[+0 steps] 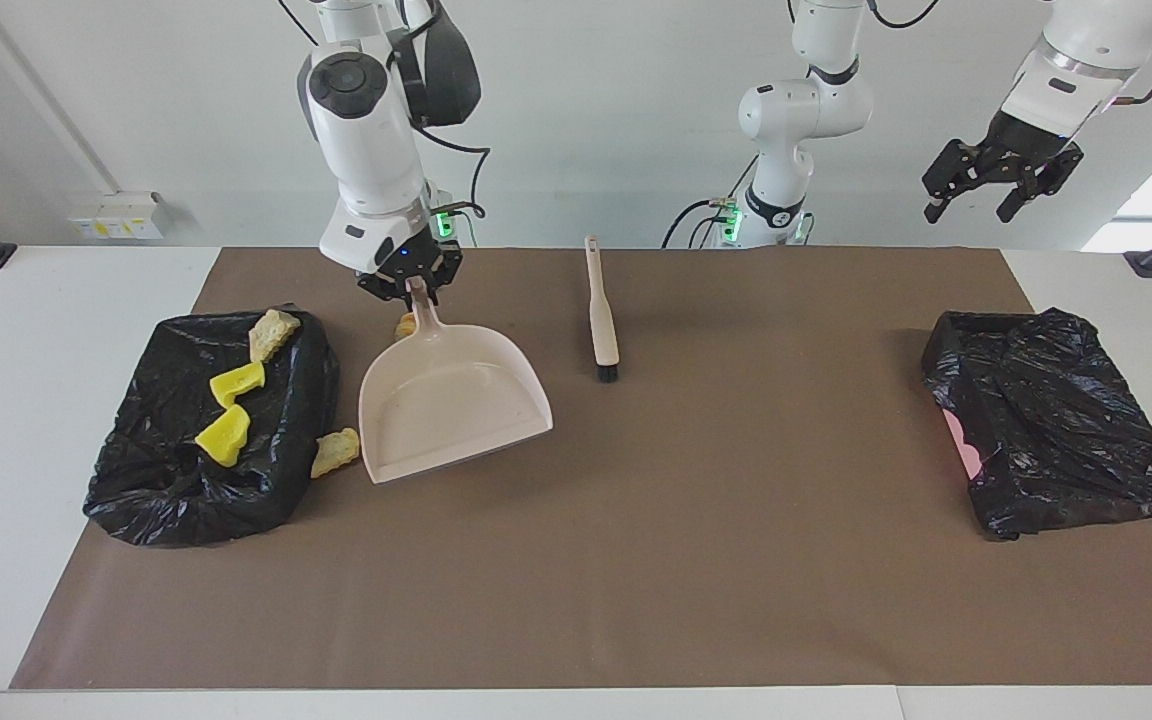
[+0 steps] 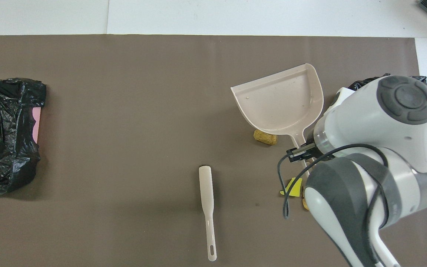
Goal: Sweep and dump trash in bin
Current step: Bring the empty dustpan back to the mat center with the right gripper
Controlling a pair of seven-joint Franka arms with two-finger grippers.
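Note:
My right gripper is shut on the handle of the pale pink dustpan, which hangs tilted and empty over the mat beside the bin. In the black-bagged bin lie two yellow trash lumps and a tan one. Another tan lump rests on the mat against the bin. In the overhead view the dustpan partly covers a brown lump, and a yellow piece shows beside my right arm. My left gripper waits open, high over the left arm's end of the table.
A pale brush lies on the brown mat near the middle, bristles pointing away from the robots. A second black-bagged container with a pink patch sits at the left arm's end. My right arm hides most of the bin in the overhead view.

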